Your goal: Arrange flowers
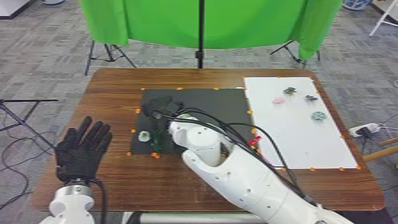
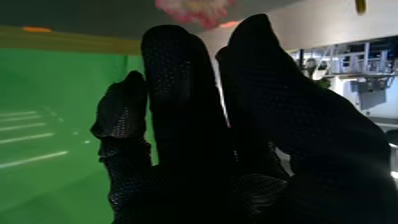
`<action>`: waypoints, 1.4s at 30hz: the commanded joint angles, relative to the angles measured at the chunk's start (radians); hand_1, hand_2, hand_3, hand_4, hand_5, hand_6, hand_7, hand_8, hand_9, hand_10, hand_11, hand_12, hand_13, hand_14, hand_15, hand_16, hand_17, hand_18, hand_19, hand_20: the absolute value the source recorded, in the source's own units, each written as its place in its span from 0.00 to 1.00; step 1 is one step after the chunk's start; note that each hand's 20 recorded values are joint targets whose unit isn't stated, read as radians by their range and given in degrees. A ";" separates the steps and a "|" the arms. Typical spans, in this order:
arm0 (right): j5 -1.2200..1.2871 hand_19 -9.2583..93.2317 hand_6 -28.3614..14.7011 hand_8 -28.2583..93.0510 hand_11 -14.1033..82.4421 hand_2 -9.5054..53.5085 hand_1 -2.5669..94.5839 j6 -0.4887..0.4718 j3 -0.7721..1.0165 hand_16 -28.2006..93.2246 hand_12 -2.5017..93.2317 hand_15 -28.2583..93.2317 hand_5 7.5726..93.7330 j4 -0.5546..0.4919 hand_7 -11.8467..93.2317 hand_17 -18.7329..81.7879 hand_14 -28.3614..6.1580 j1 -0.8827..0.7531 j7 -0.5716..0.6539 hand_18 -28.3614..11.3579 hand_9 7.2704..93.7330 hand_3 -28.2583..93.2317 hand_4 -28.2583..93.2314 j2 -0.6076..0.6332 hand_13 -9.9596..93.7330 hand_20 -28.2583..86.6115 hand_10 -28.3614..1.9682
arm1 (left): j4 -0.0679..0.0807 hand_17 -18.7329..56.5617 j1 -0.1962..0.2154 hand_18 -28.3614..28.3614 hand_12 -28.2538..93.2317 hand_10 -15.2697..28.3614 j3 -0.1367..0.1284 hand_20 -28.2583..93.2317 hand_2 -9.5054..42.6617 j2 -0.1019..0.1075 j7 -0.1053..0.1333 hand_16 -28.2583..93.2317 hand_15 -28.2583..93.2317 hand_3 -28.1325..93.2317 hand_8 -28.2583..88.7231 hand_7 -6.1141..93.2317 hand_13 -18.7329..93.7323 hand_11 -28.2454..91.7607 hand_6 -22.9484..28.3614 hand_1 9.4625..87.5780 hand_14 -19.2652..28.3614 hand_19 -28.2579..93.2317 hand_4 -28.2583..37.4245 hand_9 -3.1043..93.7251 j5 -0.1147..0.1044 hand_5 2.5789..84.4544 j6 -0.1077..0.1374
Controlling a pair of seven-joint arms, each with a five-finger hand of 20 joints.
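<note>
The right robot hand (image 2: 185,110), fingers straight, narrowly parted, hangs over the desk (image 1: 160,187); a low sweep could knock the white flower (image 1: 144,136).

Under the black right hand (image 1: 162,106), dark grey mat (image 1: 218,97); beyond the hand, plain green cloth (image 1: 151,22); around it, brown tabletop (image 1: 114,100) (streaky-grained).

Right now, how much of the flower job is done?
Only a start, I think. A white flower and some green stems are already on the dark mat. My right hand is over that mat, but I can't tell whether it holds anything. Probably left to do: the little pieces, like the pink one and the pale green one, which lie scattered on the white sheet.
</note>
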 commanded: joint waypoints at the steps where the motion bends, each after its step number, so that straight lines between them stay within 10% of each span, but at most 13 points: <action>1: 0.131 0.92 0.62 0.13 0.27 0.00 0.61 -0.103 0.161 0.51 0.18 0.65 0.51 -0.182 0.24 0.50 0.54 -0.045 0.120 0.12 0.56 0.84 0.00 0.024 0.69 0.58 0.43 | -0.009 0.17 0.042 0.75 0.33 0.73 -0.014 0.34 0.47 -0.044 -0.013 0.18 0.56 0.89 0.15 0.17 0.45 0.44 0.62 0.23 0.76 0.52 0.00 0.47 0.000 0.49 0.009; 13: 0.292 0.94 0.54 0.14 0.22 0.00 0.52 -0.058 0.544 0.36 0.16 0.63 0.47 -0.425 0.20 0.49 0.38 -0.244 0.424 0.08 0.45 0.91 0.00 0.384 0.60 0.56 0.34 | -0.021 0.17 0.073 0.75 0.33 0.73 -0.050 0.34 0.47 -0.051 -0.025 0.18 0.56 0.90 0.15 0.17 0.45 0.44 0.62 0.22 0.76 0.52 0.00 0.47 0.003 0.49 0.007; 30: 0.288 0.96 0.50 0.15 0.22 0.00 0.45 -0.127 0.753 0.33 0.16 0.61 0.39 -0.314 0.20 0.46 0.34 -0.457 0.497 0.07 0.35 0.91 0.00 0.539 0.49 0.57 0.29 | -0.037 0.17 0.098 0.75 0.33 0.73 -0.055 0.34 0.47 -0.055 -0.012 0.18 0.57 0.89 0.15 0.17 0.46 0.44 0.63 0.23 0.76 0.52 0.00 0.47 -0.033 0.49 0.036; 37: 0.272 0.98 0.56 0.12 0.26 0.00 0.50 -0.061 0.735 0.34 0.17 0.62 0.47 -0.232 0.28 0.48 0.40 -0.454 0.455 0.09 0.41 0.91 0.00 0.532 0.54 0.60 0.37 | -0.035 0.17 0.092 0.75 0.33 0.73 -0.053 0.34 0.48 -0.057 -0.023 0.18 0.57 0.89 0.15 0.18 0.46 0.44 0.63 0.23 0.76 0.52 0.00 0.47 -0.034 0.50 0.031; 42: 0.244 1.00 0.65 0.10 0.36 0.00 0.58 -0.013 0.705 0.45 0.20 0.61 0.63 -0.198 0.37 0.54 0.56 -0.454 0.454 0.14 0.64 0.84 0.00 0.517 0.68 0.63 0.49 | -0.038 0.17 0.101 0.75 0.33 0.73 -0.056 0.34 0.48 -0.063 -0.027 0.18 0.57 0.89 0.15 0.18 0.46 0.44 0.63 0.23 0.76 0.53 0.00 0.47 -0.031 0.50 0.038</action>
